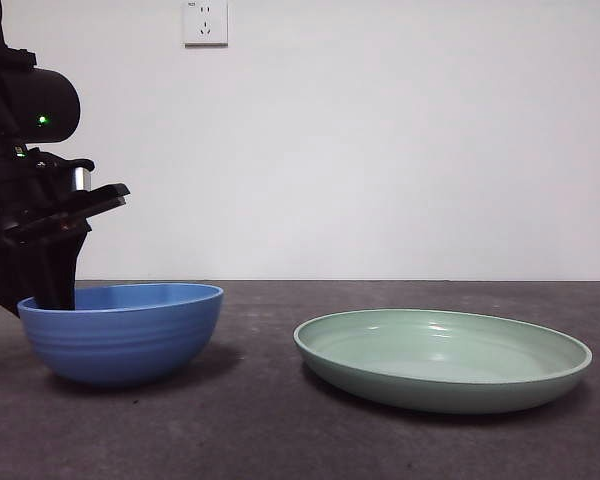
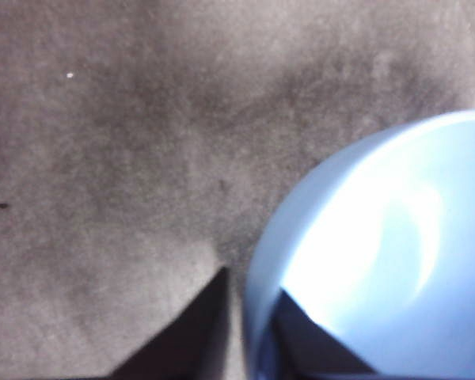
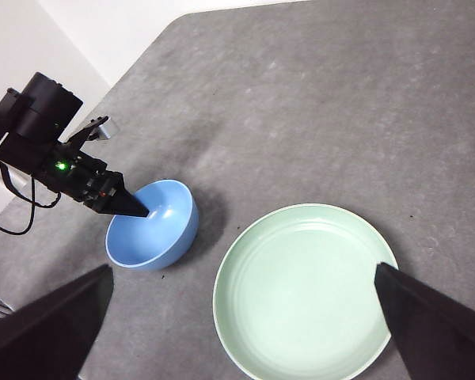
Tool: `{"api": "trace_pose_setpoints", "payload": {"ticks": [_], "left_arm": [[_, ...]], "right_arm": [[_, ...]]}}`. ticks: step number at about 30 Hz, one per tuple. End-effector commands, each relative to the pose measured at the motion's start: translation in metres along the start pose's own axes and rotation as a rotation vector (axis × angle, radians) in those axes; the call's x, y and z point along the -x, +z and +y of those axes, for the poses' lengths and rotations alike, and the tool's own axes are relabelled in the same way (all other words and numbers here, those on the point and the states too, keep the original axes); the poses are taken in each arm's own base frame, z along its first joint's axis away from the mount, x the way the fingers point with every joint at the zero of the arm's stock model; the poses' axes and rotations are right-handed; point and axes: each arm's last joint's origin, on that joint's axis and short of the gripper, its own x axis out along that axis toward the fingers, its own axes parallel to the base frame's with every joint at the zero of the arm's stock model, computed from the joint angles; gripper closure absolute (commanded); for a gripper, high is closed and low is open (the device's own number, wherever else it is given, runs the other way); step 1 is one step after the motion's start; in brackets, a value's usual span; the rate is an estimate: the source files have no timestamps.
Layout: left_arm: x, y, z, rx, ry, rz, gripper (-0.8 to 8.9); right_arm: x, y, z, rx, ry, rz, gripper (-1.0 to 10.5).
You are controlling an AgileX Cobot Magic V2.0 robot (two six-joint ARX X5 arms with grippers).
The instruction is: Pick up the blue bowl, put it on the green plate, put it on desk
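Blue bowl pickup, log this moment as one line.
left gripper: jaws astride blue bowl rim | bowl: on desk | green plate: empty | right gripper: open, waiting above

A round, deep blue bowl sits upright at the lower left of the front view, with faint horizontal ridges around its outside. It rests on a flat, dark grey-brown, slightly mottled bench. A black hand straddles the bowl's left rim, one jaw inside and one outside. To the right, apart from the bowl, lies a wide, shallow pale mint-green plate with a raised rim, wider than the bowl, flat on the bench and empty. In the right wrist view the bowl lies left of centre and the plate at lower centre.
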Motion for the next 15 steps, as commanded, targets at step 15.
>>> {"api": "trace_pose_setpoints", "payload": {"ticks": [15], "left_arm": [[0.051,0.032,-0.055,-0.074,-0.022,0.003,7.98]], "right_arm": [[0.003,0.005,0.003,0.012,0.003,-0.017,3.5]]}}
